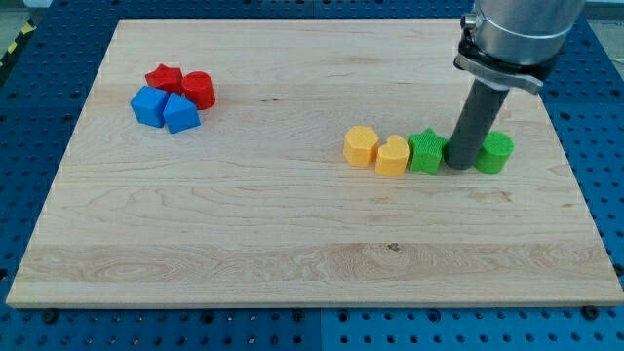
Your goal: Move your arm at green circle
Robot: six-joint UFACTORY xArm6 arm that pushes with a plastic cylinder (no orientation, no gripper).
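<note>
The green circle sits on the wooden board at the view's right. My tip stands right beside it on its left, between it and a green star. The dark rod hides the circle's left edge and seems to touch both green blocks.
A yellow heart-like block and a yellow hexagon line up left of the green star. At the view's upper left a red star, a red cylinder, a blue cube and a blue block cluster together.
</note>
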